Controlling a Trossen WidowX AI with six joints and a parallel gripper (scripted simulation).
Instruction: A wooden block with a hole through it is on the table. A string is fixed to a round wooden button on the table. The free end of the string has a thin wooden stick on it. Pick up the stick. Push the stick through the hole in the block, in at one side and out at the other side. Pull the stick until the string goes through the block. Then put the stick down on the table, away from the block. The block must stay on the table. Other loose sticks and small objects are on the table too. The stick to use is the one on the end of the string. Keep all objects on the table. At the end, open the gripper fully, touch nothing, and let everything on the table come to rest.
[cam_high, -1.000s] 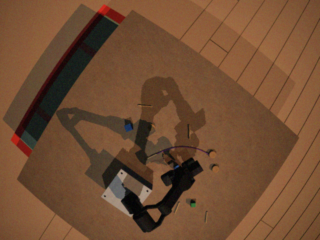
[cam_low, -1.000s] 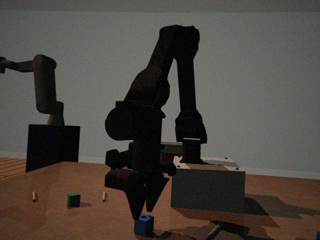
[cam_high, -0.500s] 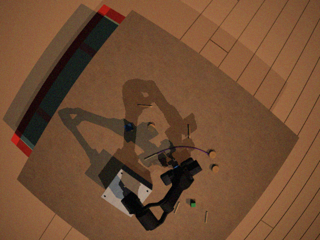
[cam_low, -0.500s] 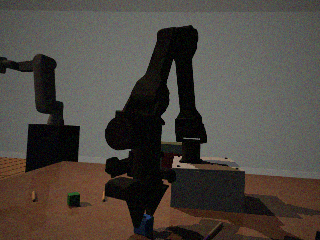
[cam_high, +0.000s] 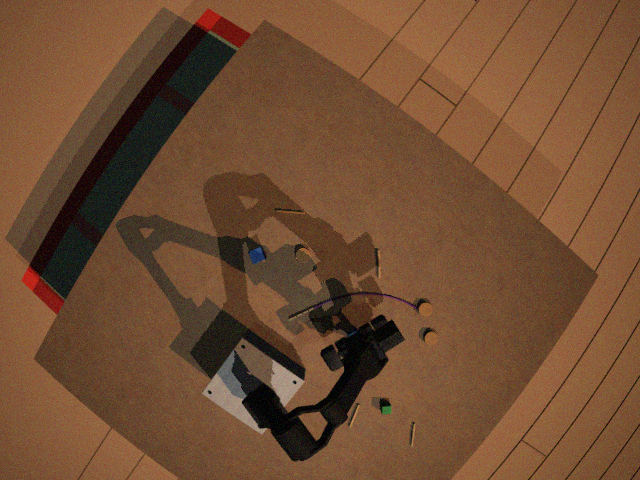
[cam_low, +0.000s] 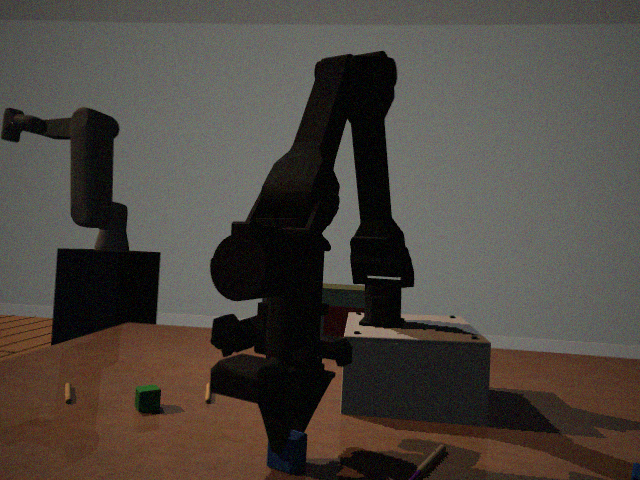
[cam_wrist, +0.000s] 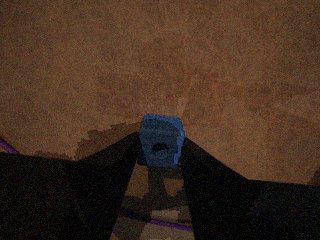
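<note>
The blue block (cam_low: 293, 455) (cam_wrist: 161, 131) stands on the table, its hole opening upward as a dark spot in the wrist view. My gripper (cam_low: 287, 448) (cam_wrist: 160, 139) is shut on this block, one finger on each side. In the top view the arm hides most of it. The wooden stick (cam_high: 300, 313) (cam_low: 432, 456) on the string's free end lies on the table beside the block, not in the gripper. The purple string (cam_high: 369, 292) (cam_wrist: 172, 225) arcs from the stick to the round button (cam_high: 424, 308), outside the block.
A second round piece (cam_high: 430, 337) lies near the button, another (cam_high: 302, 253) near a blue cube (cam_high: 256, 254). Loose sticks lie at the back (cam_high: 289, 210), mid-table (cam_high: 377, 262) and around the green cube (cam_high: 386, 409) (cam_low: 147, 398). The arm's base box (cam_low: 416, 379) stands nearby.
</note>
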